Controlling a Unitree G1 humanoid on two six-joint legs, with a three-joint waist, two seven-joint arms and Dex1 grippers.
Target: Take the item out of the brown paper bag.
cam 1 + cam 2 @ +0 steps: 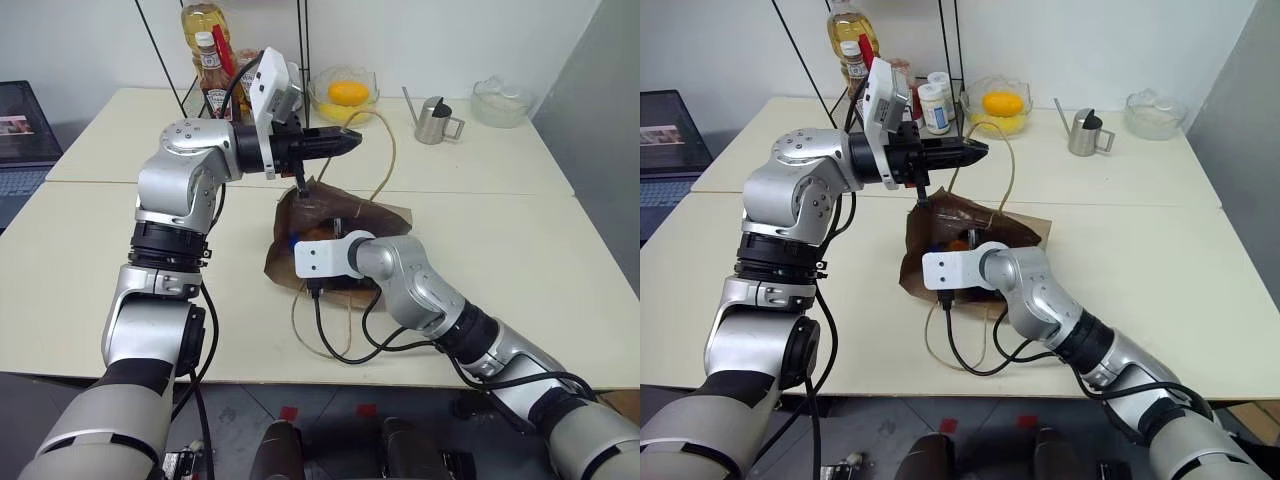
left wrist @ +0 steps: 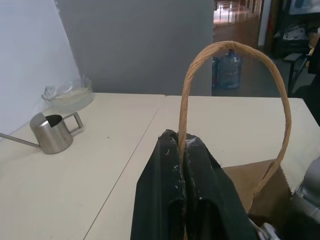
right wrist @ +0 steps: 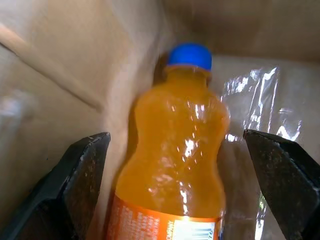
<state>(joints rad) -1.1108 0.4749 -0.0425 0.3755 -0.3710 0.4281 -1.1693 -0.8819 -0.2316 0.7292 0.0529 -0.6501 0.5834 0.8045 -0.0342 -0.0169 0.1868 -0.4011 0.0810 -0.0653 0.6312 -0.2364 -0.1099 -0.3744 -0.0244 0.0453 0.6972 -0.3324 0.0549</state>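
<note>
The brown paper bag [image 1: 378,214] sits mid-table, its mouth held up. My left gripper [image 2: 182,141] is shut on one tan cord handle [image 2: 235,48], whose loop arches past the fingertips; from the head it shows level above the bag [image 1: 350,141]. My right gripper [image 3: 175,137] reaches inside the bag and stands open. Between its two black fingers [image 3: 87,165] lies the item [image 3: 172,170], a clear bottle of orange liquid with a blue cap [image 3: 189,55], touching neither finger. From the head, the right wrist [image 1: 330,256] enters the bag mouth and the fingers are hidden.
At the table's back stand a ketchup bottle [image 1: 211,85], an oil bottle [image 1: 203,20], white jars [image 1: 933,105], a glass bowl with an orange fruit [image 1: 346,93], a metal pitcher [image 1: 436,120] and another glass bowl [image 1: 500,100]. A laptop [image 1: 20,140] is far left. Clear film [image 3: 260,100] lies inside the bag.
</note>
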